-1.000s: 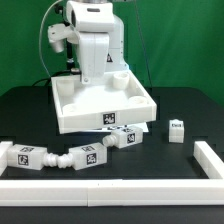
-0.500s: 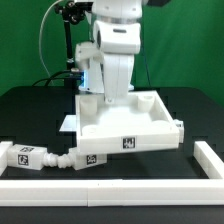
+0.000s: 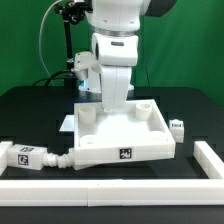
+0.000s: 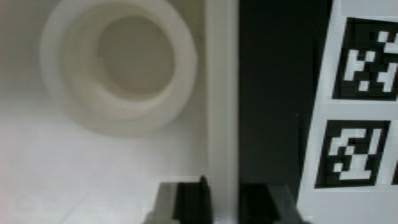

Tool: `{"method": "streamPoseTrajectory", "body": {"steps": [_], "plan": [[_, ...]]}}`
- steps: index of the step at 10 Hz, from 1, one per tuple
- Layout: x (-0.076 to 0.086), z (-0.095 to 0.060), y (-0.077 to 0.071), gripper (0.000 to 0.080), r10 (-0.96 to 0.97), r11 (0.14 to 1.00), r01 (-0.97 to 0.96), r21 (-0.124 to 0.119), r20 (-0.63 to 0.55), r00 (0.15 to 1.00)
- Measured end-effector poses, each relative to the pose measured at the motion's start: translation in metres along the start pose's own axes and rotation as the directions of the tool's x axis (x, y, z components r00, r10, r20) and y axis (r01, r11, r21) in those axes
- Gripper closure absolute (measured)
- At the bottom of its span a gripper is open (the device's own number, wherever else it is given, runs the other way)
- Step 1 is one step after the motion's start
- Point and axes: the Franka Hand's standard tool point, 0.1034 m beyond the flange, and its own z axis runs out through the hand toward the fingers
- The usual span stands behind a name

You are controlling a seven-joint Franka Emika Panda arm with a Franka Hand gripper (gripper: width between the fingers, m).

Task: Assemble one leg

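Note:
The large white tray-like tabletop panel is held up over the middle of the black table. My gripper comes down from above and is shut on the panel's far wall. In the wrist view the thin white wall runs between my two dark fingers, next to a round socket in the panel floor. One leg, a small white tagged peg, stands just off the panel's corner on the exterior view's right. Two more legs lie end to end at the exterior view's front left, the nearer one partly hidden under the panel's corner.
A white rail runs along the table's front and another down the exterior view's right side. A thin white board edge shows behind the panel. Black-and-white tags show beyond the wall in the wrist view.
The arm has swung the panel toward the exterior view's right and forward, then a little back left. The panel now covers the middle legs; the right leg still shows.

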Motion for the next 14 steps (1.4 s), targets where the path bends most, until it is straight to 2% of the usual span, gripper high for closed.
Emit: {"method": "streamPoseTrajectory", "body": {"steps": [1,5,6,10,11,12,14], "plan": [[0.005,-0.003,-0.001,0.0742,0.019,1.0,-0.019,-0.016,-0.002,1.0],[0.041,-0.01,0.029,0.0742,-0.025,0.998,0.025,-0.051,-0.01,1.0],[0.046,-0.009,0.033,0.0742,-0.039,0.998,0.038,-0.054,-0.011,0.999],[0.043,-0.005,0.03,0.0742,-0.032,0.999,0.031,-0.045,-0.012,0.999],[0.044,-0.005,0.031,0.0742,-0.007,0.999,0.006,-0.052,-0.013,1.0],[0.046,-0.005,0.033,0.0742,0.03,0.997,-0.031,-0.067,-0.016,0.999],[0.051,0.0,0.046,0.0742,0.074,0.995,-0.076,-0.064,-0.021,0.997]]}}
